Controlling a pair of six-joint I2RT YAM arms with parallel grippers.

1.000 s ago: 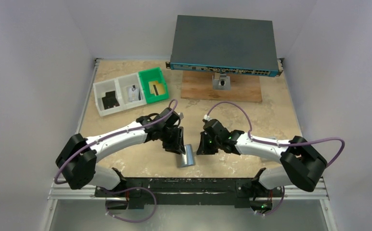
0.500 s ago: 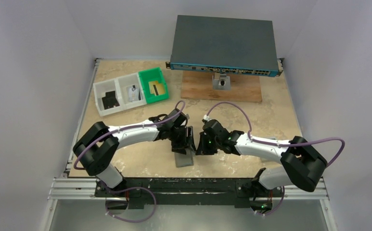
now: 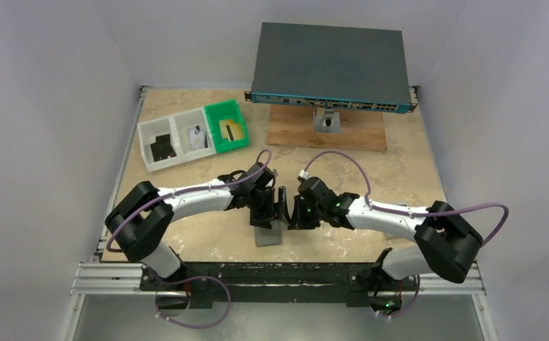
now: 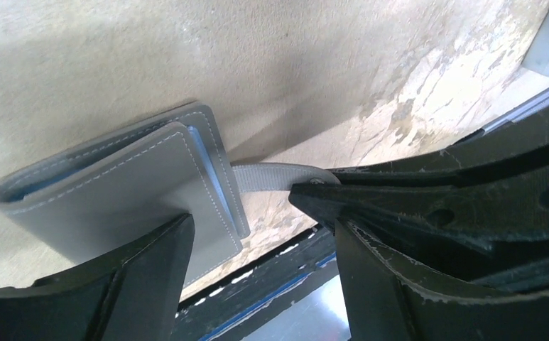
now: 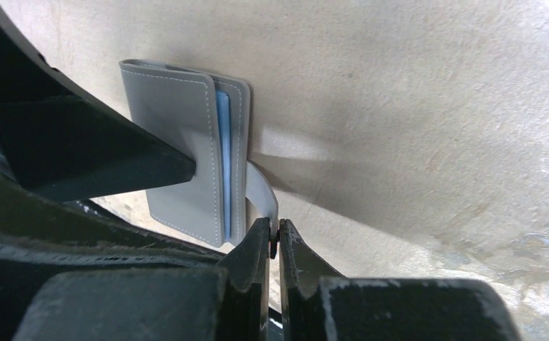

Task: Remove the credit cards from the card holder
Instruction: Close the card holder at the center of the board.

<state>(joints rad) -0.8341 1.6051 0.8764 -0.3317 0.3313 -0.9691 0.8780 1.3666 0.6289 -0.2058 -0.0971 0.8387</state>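
The card holder (image 3: 269,235) is a grey stitched wallet, folded, standing off the table near the front edge. A blue pocket edge shows between its flaps (image 5: 221,142). My right gripper (image 5: 277,234) is shut on the holder's grey strap tab (image 5: 261,190). My left gripper (image 4: 261,227) is open beside the holder (image 4: 115,192), with one finger (image 4: 143,277) against its front flap and the other next to the strap (image 4: 271,176). No credit cards show inside the holder. A black card (image 3: 162,148) and a gold card (image 3: 232,130) lie in the trays.
White trays (image 3: 143,135) and a green tray (image 3: 239,114) stand at the back left. A large dark grey box with ports (image 3: 330,65) sits at the back on a wooden board (image 3: 356,135). The table's front rail (image 3: 278,273) runs just in front of the holder.
My left arm has moved slightly right and down, its gripper still close to the right gripper, and its jaws have opened wider. The holder has shifted slightly left. The right gripper has kept its pinch.
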